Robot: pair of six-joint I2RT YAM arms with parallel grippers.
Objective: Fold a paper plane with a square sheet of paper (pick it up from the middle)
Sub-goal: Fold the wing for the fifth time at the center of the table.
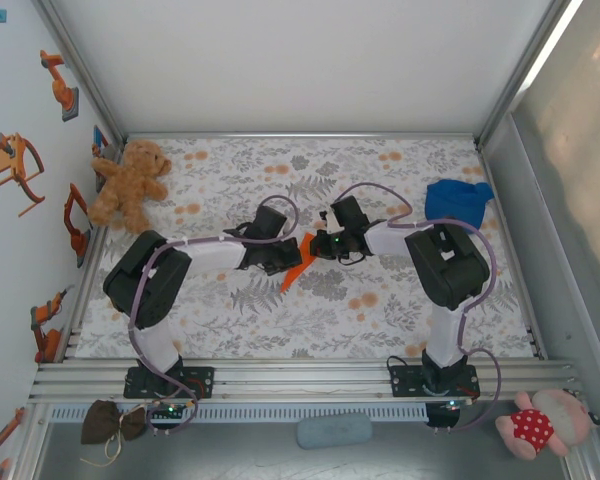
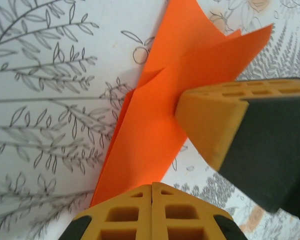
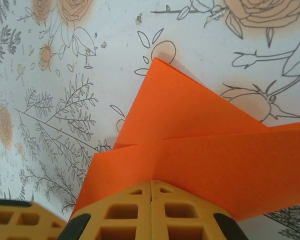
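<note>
The orange sheet of paper [image 1: 296, 265] is folded into a narrow layered shape with creases, held just over the floral table mat [image 1: 380, 300] at its centre. My left gripper [image 1: 283, 256] comes in from the left and my right gripper [image 1: 318, 246] from the right, meeting at the paper. In the left wrist view the left gripper [image 2: 152, 186] is shut on the paper's edge [image 2: 150, 135], with a right finger [image 2: 215, 120] pressing on it from the right. In the right wrist view the right gripper [image 3: 151, 182] is shut on the folded layers [image 3: 200, 145].
A brown teddy bear [image 1: 130, 185] sits at the back left and a blue cloth lump [image 1: 457, 198] at the back right. Metal frame rails and walls enclose the mat. A pink plush toy [image 1: 540, 425] lies beyond the front rail, right.
</note>
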